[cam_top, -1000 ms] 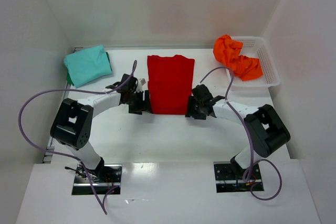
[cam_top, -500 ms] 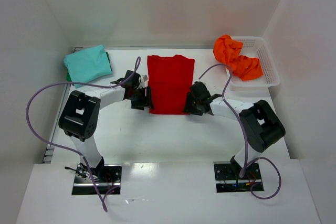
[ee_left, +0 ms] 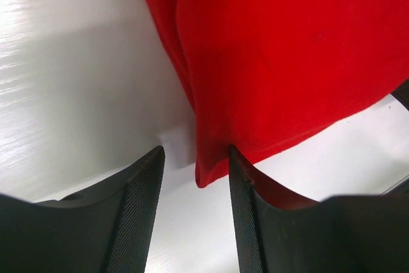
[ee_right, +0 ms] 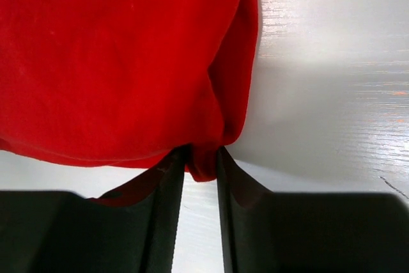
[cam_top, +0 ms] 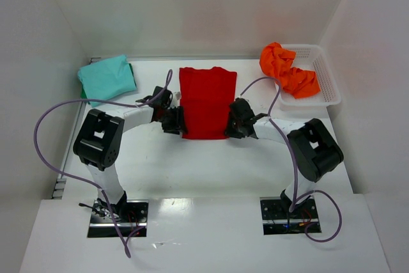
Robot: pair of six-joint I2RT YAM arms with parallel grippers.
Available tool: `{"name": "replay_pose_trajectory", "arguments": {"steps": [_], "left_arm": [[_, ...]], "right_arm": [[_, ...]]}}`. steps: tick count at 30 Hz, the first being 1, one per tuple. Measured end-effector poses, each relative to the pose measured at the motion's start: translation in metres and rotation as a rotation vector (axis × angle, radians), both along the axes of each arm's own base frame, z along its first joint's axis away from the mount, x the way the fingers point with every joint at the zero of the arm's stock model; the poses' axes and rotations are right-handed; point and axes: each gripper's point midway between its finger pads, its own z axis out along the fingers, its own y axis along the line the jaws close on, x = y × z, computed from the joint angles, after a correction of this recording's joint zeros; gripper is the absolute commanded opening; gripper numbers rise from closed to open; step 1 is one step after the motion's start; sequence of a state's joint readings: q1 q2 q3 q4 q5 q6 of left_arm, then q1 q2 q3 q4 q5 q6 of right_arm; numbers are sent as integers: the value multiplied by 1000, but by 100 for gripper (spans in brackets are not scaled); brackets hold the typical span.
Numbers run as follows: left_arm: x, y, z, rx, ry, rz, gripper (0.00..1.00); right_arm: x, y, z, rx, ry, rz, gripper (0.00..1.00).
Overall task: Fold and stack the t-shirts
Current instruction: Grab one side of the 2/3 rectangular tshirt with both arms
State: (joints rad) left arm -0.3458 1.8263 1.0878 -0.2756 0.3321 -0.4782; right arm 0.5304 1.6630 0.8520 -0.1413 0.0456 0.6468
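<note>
Left gripper (cam_top: 174,120) and right gripper (cam_top: 233,126) have edged inward to the near corners of the red t-shirt (cam_top: 206,97), which lies flat mid-surface (cam_top: 192,164). From the left wrist, the jaws are spread astride one limp corner. From the right wrist, the jaws pinch the other. It's light, floppy cloth, best taken by its corners. How many layers are caught is hidden.

A plain bright red t-shirt (cam_top: 206,100), without print, is seen between the left end effector (ee_left: 195,155) and the right end effector (ee_right: 201,153), both coloured black with a finely dotted texture. Beyond the left one a plain teal t-shirt (cam_top: 107,78) is shown; beyond the right one, a plain orange t-shirt (cam_top: 287,71) in a white latticed basket (cam_top: 324,71). The worktop (cam_top: 204,164) is finished in glossy white.
</note>
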Motion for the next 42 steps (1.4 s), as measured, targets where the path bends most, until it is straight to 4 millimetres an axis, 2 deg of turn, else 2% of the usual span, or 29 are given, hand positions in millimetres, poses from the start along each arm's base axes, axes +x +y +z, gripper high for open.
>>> {"name": "replay_pose_trajectory", "arguments": {"steps": [2, 3, 5, 7, 12, 18, 22, 27, 33, 39, 42], "left_arm": [[0, -2, 0, -9, -2, -3, 48], [-1, -2, 0, -12, -2, -3, 40], [-3, -4, -2, -14, 7, 1, 32], [-8, -6, -4, -13, 21, -1, 24], [-13, -13, -6, -11, 27, -16, 0], [-22, -12, -7, 0, 38, -4, 0], [-41, -9, -3, 18, 54, -2, 0], [-70, -13, 15, 12, 55, -10, 0], [-106, -17, 39, 16, 45, -23, 0], [-161, -24, 61, 31, 39, -54, 0], [-183, -22, 83, 2, 17, -51, 0]], "right_arm": [[0, 0, 0, 1, 2, -2, 25], [0, 0, -1, 1, 2, -3, 22], [0, 0, -1, 3, 5, -6, 18], [0, 1, -1, 7, 4, -7, 9], [0, 1, -2, 9, 1, -10, 0], [-12, -5, -1, 22, 0, -14, 0], [-36, -14, 1, 39, 20, -16, 0], [-70, -18, 9, 79, 36, -7, 0], [-108, -4, 32, 145, 25, 45, 0], [-152, 12, 53, 209, 49, 102, 0], [-173, 15, 68, 253, 53, 123, 0]]}}
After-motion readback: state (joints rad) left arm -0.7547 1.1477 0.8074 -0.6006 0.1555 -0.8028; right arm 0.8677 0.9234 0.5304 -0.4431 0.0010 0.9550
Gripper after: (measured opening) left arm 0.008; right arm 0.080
